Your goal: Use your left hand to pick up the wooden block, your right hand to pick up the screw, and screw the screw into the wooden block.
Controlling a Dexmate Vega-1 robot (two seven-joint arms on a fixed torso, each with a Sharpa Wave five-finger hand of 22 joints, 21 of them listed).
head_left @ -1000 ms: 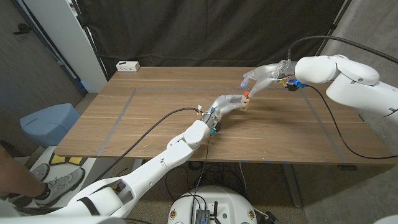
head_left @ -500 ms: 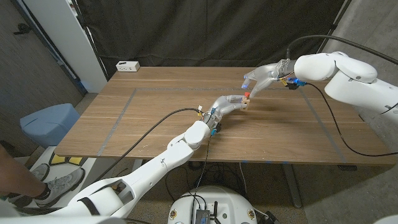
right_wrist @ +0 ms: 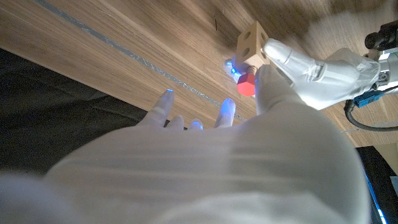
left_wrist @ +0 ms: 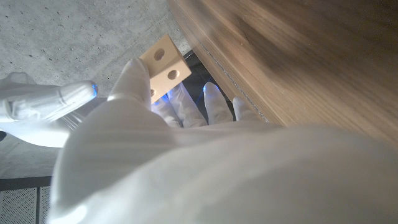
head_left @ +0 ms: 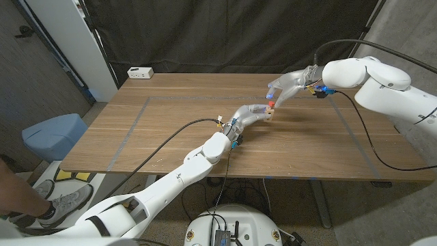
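Observation:
A pale wooden block (head_left: 271, 112) with round holes (left_wrist: 165, 62) is held just above the table's middle by the fingers of my left hand (head_left: 249, 113). Against the block's top sits the red-headed screw (head_left: 270, 104), beside my open right hand (head_left: 287, 85), which reaches in from the far right. In the right wrist view the red screw head (right_wrist: 246, 84) lies right under the block (right_wrist: 252, 42), with my left hand (right_wrist: 311, 68) gripping the block from the other side. My right hand (left_wrist: 37, 106) appears beside the block in the left wrist view.
A white power strip (head_left: 141, 72) lies at the wooden table's (head_left: 171, 130) far left corner. Grey tape lines (head_left: 133, 123) cross the tabletop. A blue bin (head_left: 53, 135) stands off the table's left side, and a person's shoe (head_left: 58, 201) is on the floor near it.
My right arm has drifted slightly to the left and its hand has shifted a touch at the screw. The left hand and the block stay where they were.

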